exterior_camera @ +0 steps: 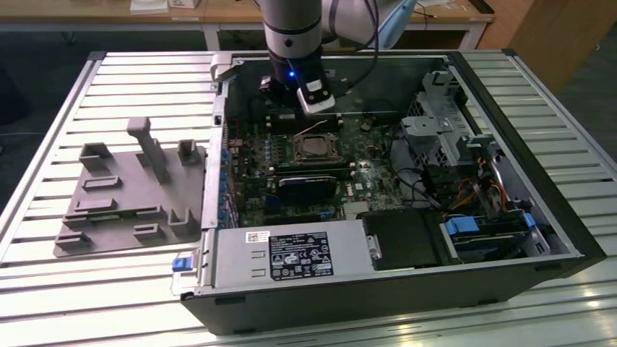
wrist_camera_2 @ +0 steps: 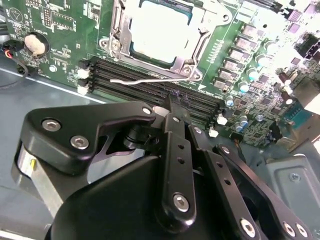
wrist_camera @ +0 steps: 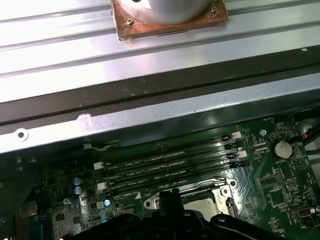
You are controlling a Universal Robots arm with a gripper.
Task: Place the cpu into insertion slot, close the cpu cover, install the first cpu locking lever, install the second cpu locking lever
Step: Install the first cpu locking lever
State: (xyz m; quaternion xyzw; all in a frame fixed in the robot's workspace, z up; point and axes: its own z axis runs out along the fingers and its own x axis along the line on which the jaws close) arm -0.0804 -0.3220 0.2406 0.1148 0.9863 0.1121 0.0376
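Pincer: my black pincer (wrist_camera_2: 172, 107) hangs tip-down inside the open black-and-grey computer case (exterior_camera: 540, 217), over the long black memory slots (wrist_camera_2: 115, 89) of the green motherboard (wrist_camera_2: 65, 30).
Grip: clenched, holding nothing.
Chip: the small square cpu (wrist_camera_2: 159, 30), pale silvery on top, lies flat in the insertion slot (exterior_camera: 316, 148), near my tip.
Cover: the thin silver-grey cpu cover (wrist_camera_2: 116, 30) lies down around the chip, framing it.
Lever: a thin silvery wire lever (wrist_camera_2: 145, 80) lies across the memory slots, between my tip and the socket. I cannot tell whether it touches me.
Surroundings: the case sits on a slatted metal table (exterior_camera: 87, 303). A grey moulded tray (exterior_camera: 115, 210) lies beside it on the exterior view's left.
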